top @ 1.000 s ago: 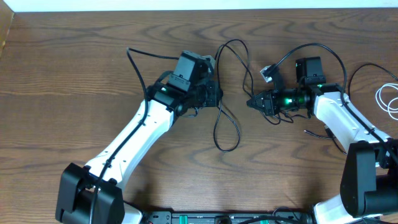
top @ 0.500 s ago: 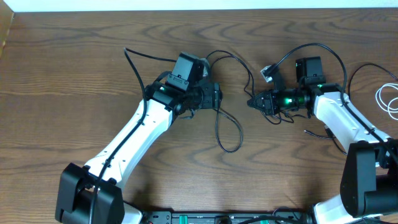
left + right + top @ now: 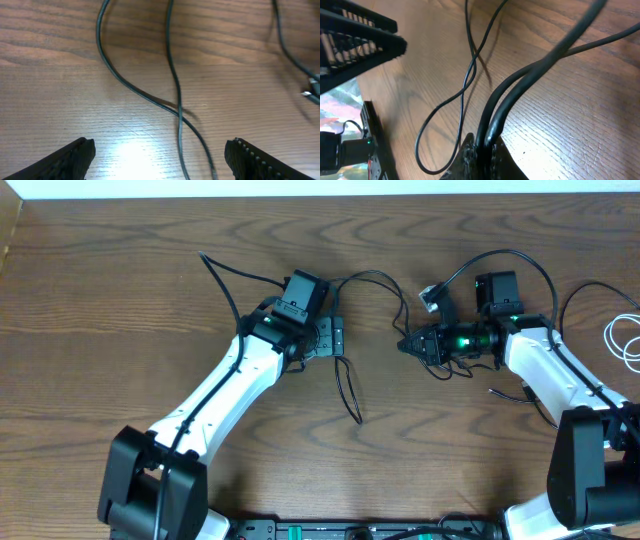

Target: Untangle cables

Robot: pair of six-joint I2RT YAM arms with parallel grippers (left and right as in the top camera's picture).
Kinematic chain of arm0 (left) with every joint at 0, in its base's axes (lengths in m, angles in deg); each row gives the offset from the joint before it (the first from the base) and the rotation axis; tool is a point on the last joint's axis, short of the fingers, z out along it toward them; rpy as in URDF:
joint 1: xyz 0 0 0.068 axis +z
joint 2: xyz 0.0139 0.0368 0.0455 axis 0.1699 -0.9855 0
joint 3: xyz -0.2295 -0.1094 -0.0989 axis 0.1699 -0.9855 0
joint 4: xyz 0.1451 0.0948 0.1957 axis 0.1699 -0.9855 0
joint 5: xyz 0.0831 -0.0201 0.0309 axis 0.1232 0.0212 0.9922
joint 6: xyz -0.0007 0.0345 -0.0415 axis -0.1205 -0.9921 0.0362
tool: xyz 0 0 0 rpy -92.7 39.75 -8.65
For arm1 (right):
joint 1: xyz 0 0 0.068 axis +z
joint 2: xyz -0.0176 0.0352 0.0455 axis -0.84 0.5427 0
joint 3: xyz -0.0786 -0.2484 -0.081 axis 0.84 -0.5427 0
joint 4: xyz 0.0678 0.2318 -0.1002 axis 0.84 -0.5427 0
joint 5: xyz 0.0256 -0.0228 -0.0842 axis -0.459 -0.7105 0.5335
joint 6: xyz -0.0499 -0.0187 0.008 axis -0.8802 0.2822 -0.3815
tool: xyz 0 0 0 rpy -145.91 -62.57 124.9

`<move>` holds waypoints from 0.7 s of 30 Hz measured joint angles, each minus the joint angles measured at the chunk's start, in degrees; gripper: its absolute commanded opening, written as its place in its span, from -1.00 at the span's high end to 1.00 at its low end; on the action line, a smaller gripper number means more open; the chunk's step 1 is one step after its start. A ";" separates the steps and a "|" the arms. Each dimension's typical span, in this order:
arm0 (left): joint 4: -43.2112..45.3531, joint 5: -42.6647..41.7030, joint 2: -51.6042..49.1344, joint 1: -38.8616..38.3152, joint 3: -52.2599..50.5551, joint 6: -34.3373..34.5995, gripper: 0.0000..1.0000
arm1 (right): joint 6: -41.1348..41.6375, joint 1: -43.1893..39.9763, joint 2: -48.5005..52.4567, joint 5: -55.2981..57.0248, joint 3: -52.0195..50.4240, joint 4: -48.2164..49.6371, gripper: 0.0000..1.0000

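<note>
Overhead: dark wood-grain table [image 3: 120, 280]. L gripper [image 3: 338, 338] sits near centre w/ fingers spread, gripping nothing. The long thin black cable [image 3: 375, 274] arcs from beside it over to the R gripper [image 3: 403, 345], and a narrow loop of it lies on the table below the L gripper. R gripper points left, fingers pressed together on the cable. The short thin white cable [image 3: 625, 340] lies coiled at the far right edge, well apart from both grippers.

L wrist: L gripper [image 3: 160, 147] wide open, black ridged fingers [image 3: 75, 157] at the bottom corners. Two strands of black cable [image 3: 177, 107] cross on the wood between them, touching neither finger.

R wrist: R gripper [image 3: 480, 150] clamped on a doubled strand of black cable [image 3: 520, 80], which runs up and right out of the tips. Beyond, the thin loop twists once and lies flat. L gripper's ridged finger [image 3: 360, 35] shows top left.
</note>
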 measured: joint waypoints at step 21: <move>-0.66 -12.98 -7.43 6.01 -0.07 -0.68 -0.50 | 1.97 11.76 0.00 3.43 0.00 4.76 0.82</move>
